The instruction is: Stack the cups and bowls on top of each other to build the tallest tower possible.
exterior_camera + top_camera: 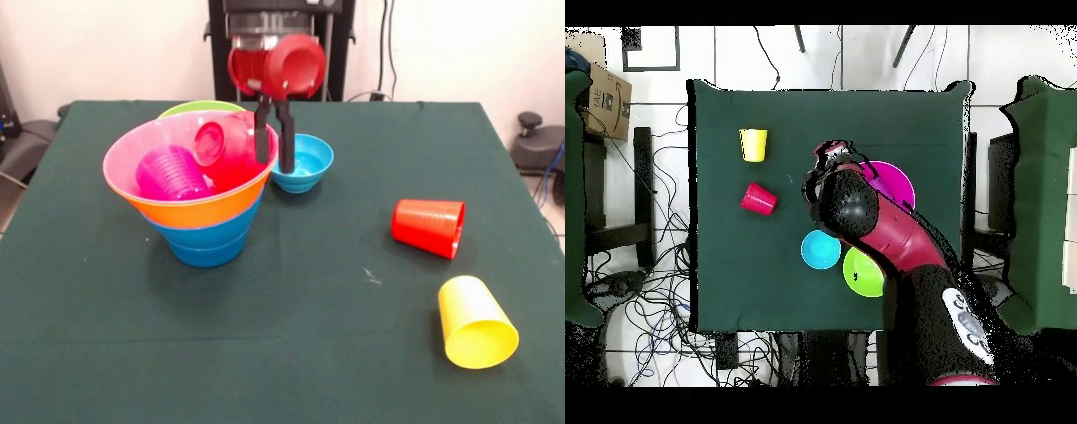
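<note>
The gripper (274,164), fingers slightly parted and holding nothing, hangs at the pink bowl's (132,152) rim atop the tower (199,234); the purple cup (171,174) lies inside, beside it. The arm (895,235) rises.

A red and black arm (895,250) reaches up over a green table (725,270). Its tool (833,155) is partly hidden, with a pink bowl (895,180) right of it. Yellow cup (753,144) and red cup (759,198) lie well left; light-blue bowl (820,249) and green bowl (861,273) sit below.

The green table (265,353) carries the tower (203,243), light-blue bowl (305,163), green bowl (862,272), red cup (428,227) and yellow cup (475,322)
</note>
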Robot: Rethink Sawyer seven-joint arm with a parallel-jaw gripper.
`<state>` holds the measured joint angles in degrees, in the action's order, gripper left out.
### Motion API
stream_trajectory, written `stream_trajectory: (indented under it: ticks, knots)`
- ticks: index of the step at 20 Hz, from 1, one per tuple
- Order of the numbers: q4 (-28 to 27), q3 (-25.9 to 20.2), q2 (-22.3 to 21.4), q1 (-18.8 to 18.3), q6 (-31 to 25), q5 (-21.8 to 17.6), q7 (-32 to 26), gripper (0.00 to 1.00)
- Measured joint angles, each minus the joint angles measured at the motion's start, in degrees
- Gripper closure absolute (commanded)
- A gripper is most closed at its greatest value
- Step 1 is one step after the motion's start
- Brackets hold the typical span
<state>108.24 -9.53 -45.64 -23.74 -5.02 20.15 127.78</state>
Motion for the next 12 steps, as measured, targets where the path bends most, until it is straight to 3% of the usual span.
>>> stream_trajectory:
  ticks: [8, 12]
  knots:
    - [-0.49, 2.05, -4.45, 2.18, -5.11, 3.19, 0.34, 0.0]
    - [-3.34, 5.2, -4.28, 6.38, -5.62, 6.54, 1.44, 0.0]
